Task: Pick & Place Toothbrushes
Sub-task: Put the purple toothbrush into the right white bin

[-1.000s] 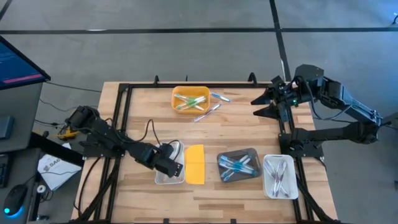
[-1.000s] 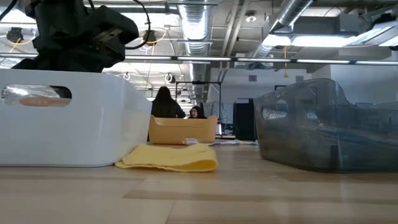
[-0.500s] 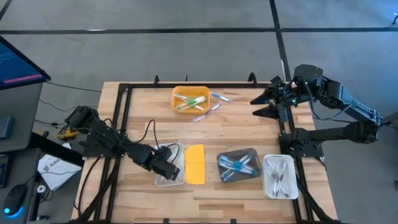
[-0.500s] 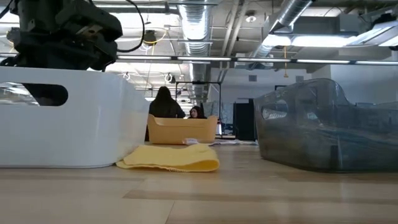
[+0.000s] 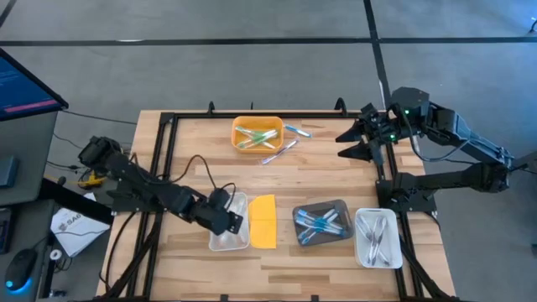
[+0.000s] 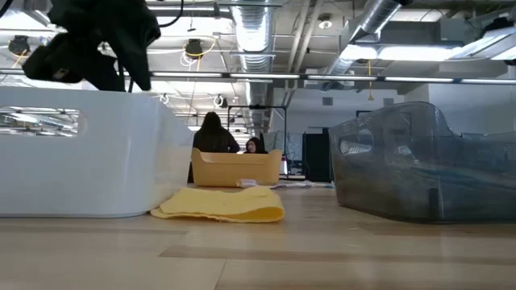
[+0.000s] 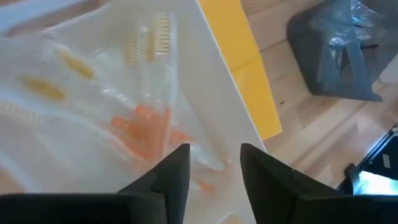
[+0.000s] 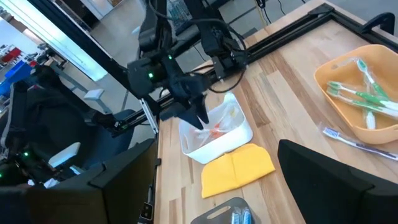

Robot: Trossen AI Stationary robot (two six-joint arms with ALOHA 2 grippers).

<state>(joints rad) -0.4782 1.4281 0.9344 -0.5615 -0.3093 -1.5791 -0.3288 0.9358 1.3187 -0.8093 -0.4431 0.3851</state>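
Toothbrushes (image 7: 146, 127): orange-handled ones, with pale bristle heads beside them, lie in the white tray (image 5: 228, 237) near the front edge of the desk (image 5: 193, 168), left of centre. Green ones (image 5: 256, 136) lie crossed in the orange tray (image 5: 237, 127) near the back edge. Two loose toothbrushes (image 5: 284, 148) lie on the bare wood just beside that tray, on its right. Blue ones (image 5: 319, 224) fill the grey tray (image 5: 339, 208) at the front, right of centre; pale ones (image 5: 376, 237) lie in the clear tray (image 5: 361, 220) by the front right corner.

Yellow cloth (image 5: 263, 221): flat on the desk, between the white tray and the grey tray, just beside the white one.

Left gripper (image 7: 214, 163): above the white tray, pointing down into it; jaws apart, nothing between them.

Right gripper (image 5: 352, 143): raised at the back right of the desk, well apart from every tray; jaws spread wide, empty.

Beyond the desk: two people (image 6: 214, 133) far back in the room.
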